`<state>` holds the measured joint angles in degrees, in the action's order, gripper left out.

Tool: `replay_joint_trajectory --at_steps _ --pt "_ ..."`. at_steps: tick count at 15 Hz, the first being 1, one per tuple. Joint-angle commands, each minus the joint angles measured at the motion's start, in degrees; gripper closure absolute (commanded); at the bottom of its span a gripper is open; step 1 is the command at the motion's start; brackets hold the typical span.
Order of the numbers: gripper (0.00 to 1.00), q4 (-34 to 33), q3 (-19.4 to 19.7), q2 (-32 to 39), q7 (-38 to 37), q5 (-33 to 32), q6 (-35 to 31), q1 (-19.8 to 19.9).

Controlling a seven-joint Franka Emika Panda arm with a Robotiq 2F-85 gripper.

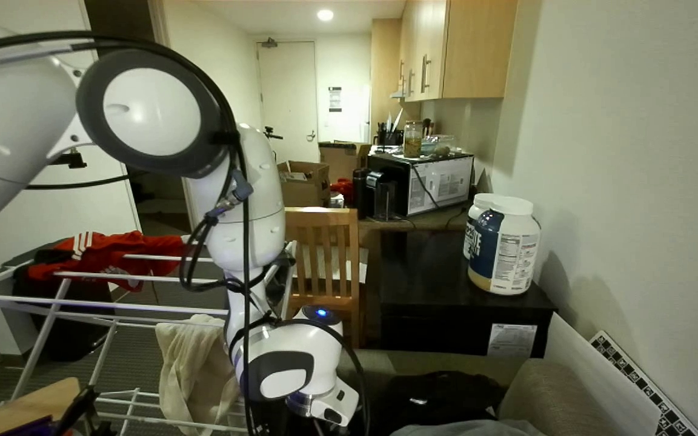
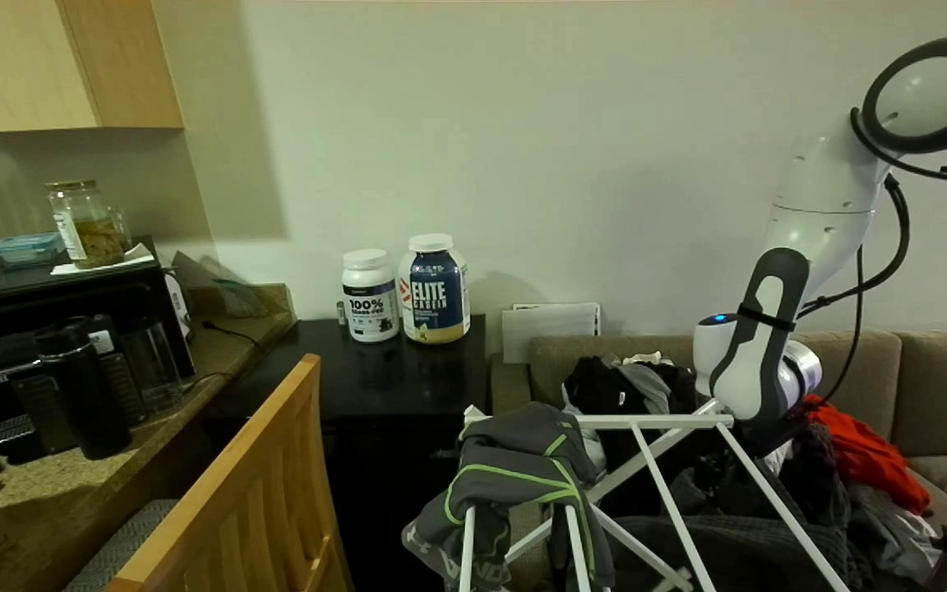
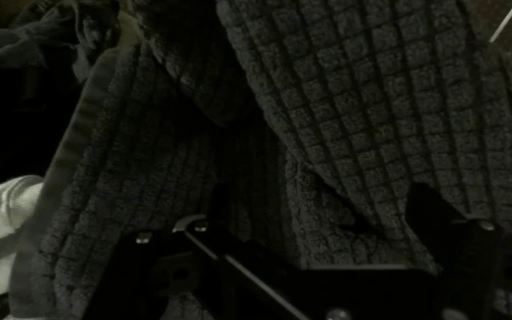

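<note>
- Black two-fingered pincer (image 3: 320,198): stood released, spread wide.
- Dark-grey, grid-textured fabric cloth (image 3: 362,111): lay folded beneath it, contact unclear.
- Judged soft, limp, non-slip; upper fold's edge (image 3: 288,135) seemed the best hold.

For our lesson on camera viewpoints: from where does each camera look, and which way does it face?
In an exterior view: beside the arm, facing past the wooden chair towards the door; much of the arm shows.
In an exterior view: across the drying rack from the couch, facing the wall; the arm partly shows.
Wrist view: on the arm's end, looking down at grid-textured cloth; of the robot only the open gripper shows.
Both exterior views share the arm, drying rack, wooden chair and blue-labelled tub.
</note>
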<state>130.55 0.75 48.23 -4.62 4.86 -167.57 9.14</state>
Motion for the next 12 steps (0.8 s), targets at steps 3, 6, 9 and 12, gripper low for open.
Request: replay_joint_trajectory --at_steps 3,6,9,12 --pt "0.00 -3.96 0.68 4.24 -4.27 2.28 -5.88 -4.12" --pt "0.00 -8.99 2.34 7.82 -7.19 3.01 -5.75 -5.81" --pt "0.00 -13.75 3.93 11.54 -9.80 4.28 -5.33 -7.15" --pt "0.00 -16.45 4.97 13.95 -11.94 5.55 -5.08 -8.79"
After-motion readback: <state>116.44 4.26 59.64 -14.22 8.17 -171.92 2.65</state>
